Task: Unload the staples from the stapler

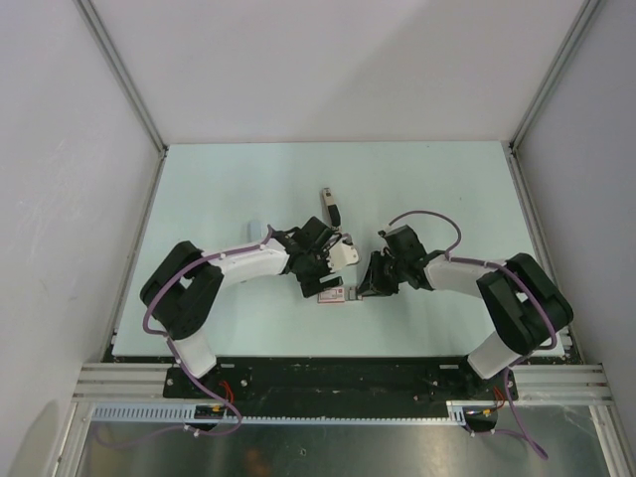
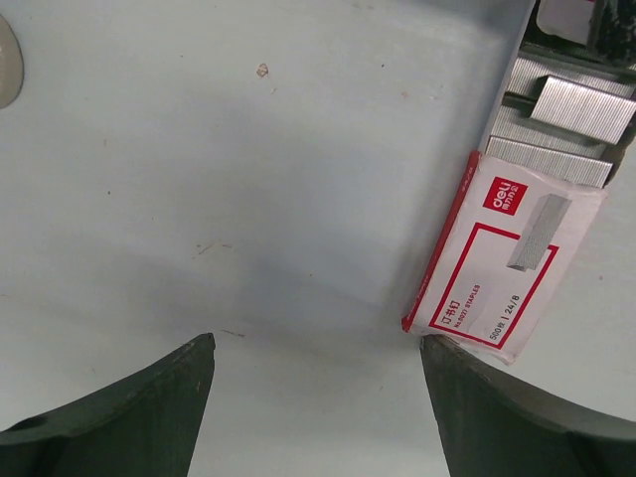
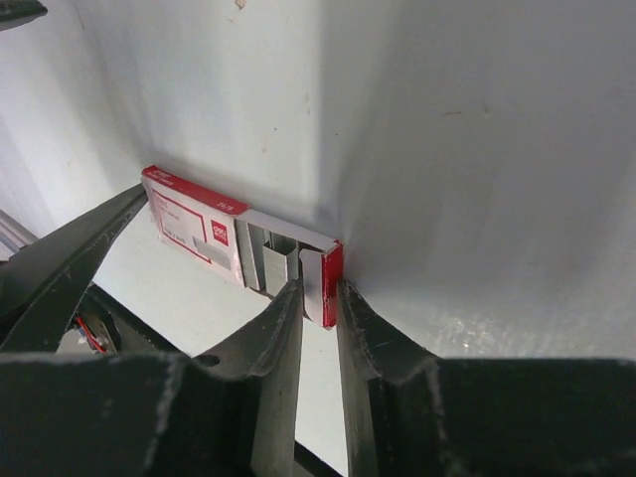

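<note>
Pale tbl (image 1: 219, 189), stapler (image 1: 330, 207), staple box (image 1: 332, 294)

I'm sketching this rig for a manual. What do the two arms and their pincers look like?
The left arm and right arm have black joint housings with white link sections, and lilac cables loop along them. The pincer fingers are matte dark grey, broad at the base and tapering to the tips.

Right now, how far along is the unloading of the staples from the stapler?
Done: cannot tell. The stapler lies alone farther back, too small to see whether it is emptied. In hand: the right end effector pinches the open end of the staple box, and the left end effector is open beside it. Left: probably sliding the staple box's tray shut.
</note>
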Available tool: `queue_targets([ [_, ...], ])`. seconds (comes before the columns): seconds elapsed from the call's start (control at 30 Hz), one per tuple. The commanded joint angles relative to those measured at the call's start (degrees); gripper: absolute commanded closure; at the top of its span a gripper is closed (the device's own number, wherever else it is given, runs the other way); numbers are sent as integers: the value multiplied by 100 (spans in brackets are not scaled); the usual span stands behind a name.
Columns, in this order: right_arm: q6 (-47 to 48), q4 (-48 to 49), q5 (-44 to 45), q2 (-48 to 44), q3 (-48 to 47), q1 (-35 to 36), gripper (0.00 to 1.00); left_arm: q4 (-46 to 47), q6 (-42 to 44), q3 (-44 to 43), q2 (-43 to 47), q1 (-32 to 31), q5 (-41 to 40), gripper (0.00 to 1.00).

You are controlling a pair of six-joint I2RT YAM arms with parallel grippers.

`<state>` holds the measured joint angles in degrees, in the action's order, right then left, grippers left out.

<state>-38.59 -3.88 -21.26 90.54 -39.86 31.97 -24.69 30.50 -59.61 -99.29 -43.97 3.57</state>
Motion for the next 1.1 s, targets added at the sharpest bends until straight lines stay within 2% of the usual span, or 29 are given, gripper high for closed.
queue_targets([
  [0.0, -9, 278, -273, 116, 14, -4, 74, 211, 52, -165, -53, -51, -23, 12],
  [0.43, -57, 329, -500, 357, -168, 124, 70, 222, -8, -143, -8, -116, -74, 12],
  [1.07, 258, 12, -771, 62, -97, -160, 69, 226, 40, -43, 80, -116, -153, 13],
])
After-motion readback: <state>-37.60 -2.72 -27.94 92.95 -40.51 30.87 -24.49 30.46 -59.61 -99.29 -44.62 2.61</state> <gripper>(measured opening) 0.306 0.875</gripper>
